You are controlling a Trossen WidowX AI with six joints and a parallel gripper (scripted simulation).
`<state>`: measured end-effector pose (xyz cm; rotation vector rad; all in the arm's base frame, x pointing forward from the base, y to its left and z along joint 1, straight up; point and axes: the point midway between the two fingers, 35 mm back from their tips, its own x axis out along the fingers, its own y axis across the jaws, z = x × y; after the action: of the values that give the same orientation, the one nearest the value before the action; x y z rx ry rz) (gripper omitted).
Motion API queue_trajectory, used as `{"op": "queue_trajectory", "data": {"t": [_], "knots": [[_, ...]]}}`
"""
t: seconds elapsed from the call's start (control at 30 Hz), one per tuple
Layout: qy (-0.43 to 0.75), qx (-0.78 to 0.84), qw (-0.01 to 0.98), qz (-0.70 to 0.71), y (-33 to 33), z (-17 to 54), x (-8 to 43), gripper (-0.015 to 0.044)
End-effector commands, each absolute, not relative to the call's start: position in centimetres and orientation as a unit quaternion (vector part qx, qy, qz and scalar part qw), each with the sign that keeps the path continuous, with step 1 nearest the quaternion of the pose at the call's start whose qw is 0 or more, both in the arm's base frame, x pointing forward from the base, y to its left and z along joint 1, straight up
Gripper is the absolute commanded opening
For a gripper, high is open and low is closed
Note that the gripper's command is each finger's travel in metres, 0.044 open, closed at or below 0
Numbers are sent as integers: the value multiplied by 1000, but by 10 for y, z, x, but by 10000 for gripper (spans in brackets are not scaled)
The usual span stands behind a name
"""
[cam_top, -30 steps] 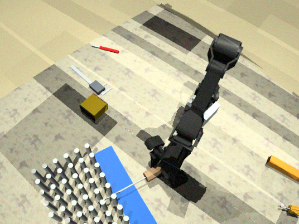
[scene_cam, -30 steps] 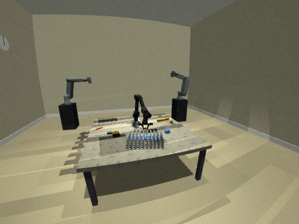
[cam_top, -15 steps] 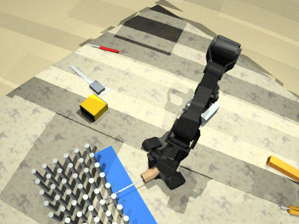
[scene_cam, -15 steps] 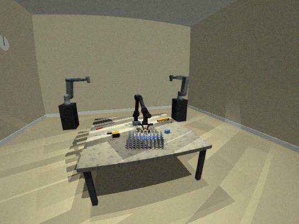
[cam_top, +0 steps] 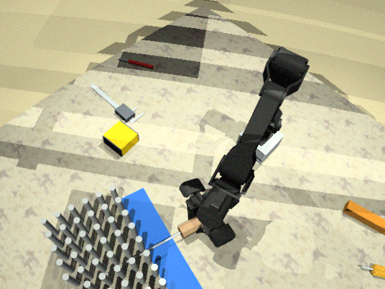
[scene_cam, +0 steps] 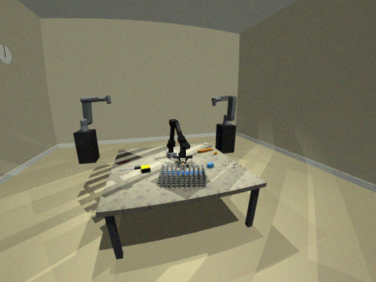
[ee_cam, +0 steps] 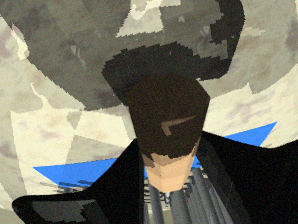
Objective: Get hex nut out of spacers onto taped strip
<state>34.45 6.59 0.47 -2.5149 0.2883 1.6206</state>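
Around: spacers [cam_top: 110, 254] [scene_cam: 182, 177] crowding hook shaft [cam_top: 163, 241]; tool [cam_top: 205, 227] [scene_cam: 182, 162] gripping wooden handle [cam_top: 189, 227] [ee_cam: 172, 172]; yellow block [cam_top: 121, 138] [scene_cam: 145, 168] apart.

Readable text: none | labels and brands: none legible | numbers: none legible on the wall clock [scene_cam: 5, 55], a pale round face with a dark hand | signs: none made out | yellow block [cam_top: 121, 138] [scene_cam: 145, 168], tool handles and spacers: no lettering can be read on them
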Motion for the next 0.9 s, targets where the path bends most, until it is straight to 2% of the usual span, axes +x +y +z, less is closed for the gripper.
{"op": "queue_trajectory", "data": {"t": [0.0,0.87], "knots": [[92,-837,68,535,67,7,351,0],[92,-838,68,534,63,8,367,0]]}}
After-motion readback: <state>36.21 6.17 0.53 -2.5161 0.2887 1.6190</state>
